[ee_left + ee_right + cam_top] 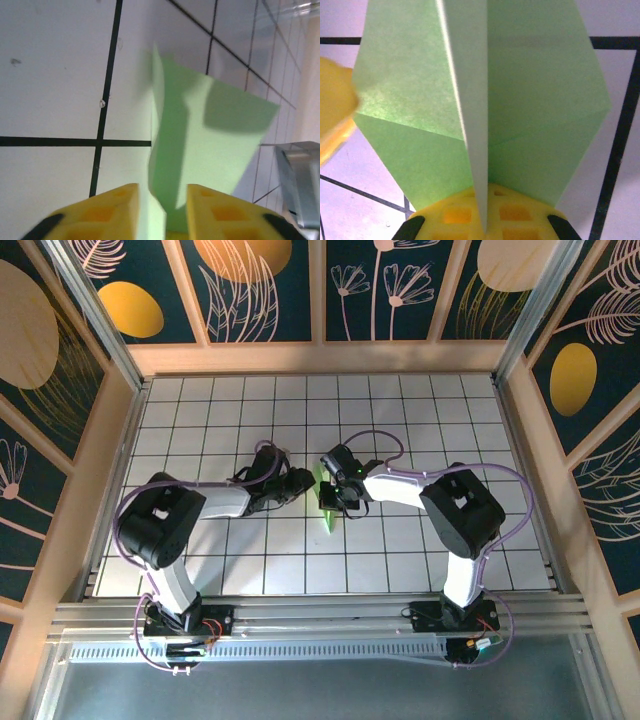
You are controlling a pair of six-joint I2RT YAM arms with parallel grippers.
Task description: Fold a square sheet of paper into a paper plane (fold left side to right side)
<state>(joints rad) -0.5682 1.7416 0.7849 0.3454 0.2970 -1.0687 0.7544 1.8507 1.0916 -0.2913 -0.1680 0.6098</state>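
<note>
Right wrist view: the right gripper (pixel 482 212) pinches the raised centre fold of the paper plane (pixel 540 100) at the middle of the tiled table (pixel 430 410); the left gripper (pixel 162 195) stands parted around its edge.

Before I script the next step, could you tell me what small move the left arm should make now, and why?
Probably draw the left gripper straight back off the paper plane. Its jaws stand apart with the green edge between them, while the right gripper is shut on the upright centre fold, so the plane seems held without it.
</note>
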